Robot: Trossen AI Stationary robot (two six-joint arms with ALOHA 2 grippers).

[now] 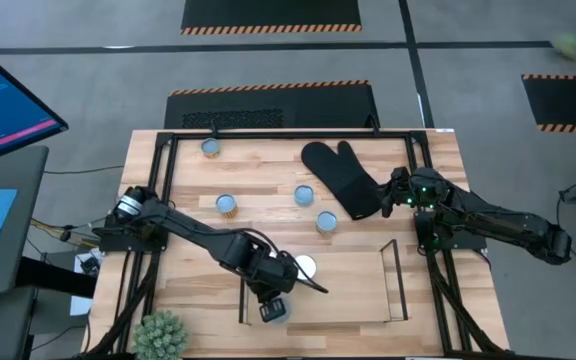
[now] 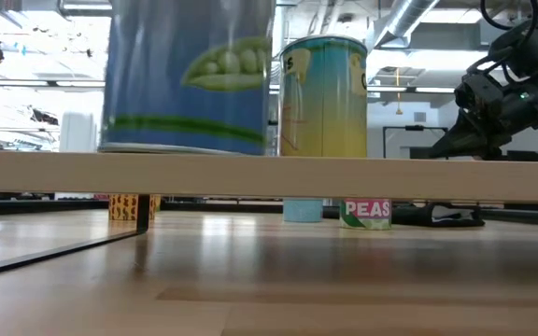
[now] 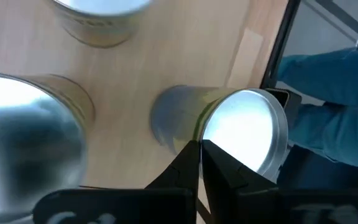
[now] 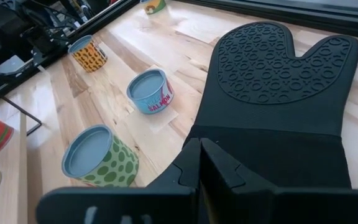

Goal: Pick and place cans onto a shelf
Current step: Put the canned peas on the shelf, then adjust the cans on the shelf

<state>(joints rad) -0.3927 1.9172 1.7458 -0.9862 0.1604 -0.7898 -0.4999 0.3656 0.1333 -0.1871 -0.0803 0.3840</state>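
Three cans stand on the shelf [image 1: 393, 285]: a white-topped one [image 1: 306, 266] and a blue pea can [image 2: 190, 75] beside a yellow-blue one [image 2: 323, 93] in the low view. My left gripper [image 1: 290, 290] is over the shelf's left end, shut, its tips [image 3: 201, 149] by a shiny-topped can's rim [image 3: 244, 134]. Several cans stand on the table: [image 1: 210, 148], [image 1: 226, 204], [image 1: 304, 194], [image 1: 326, 221]. My right gripper [image 1: 393, 192] is shut and empty above the cuff of the black oven mitt [image 4: 278, 93]. My left gripper's shut fingertips [image 3: 211, 152] stand right at the near rim of the shiny-topped can [image 3: 225, 146], coming from above at a slant. Whether they touch it, I cannot tell.
The large black outer frame [image 1: 163, 180] runs round the table. The mitt [image 1: 343, 175] lies at the far right. A small green plant [image 1: 158, 335] stands at the near left corner. Blue cloth [image 3: 334, 106] shows beyond the frame in the left wrist view.
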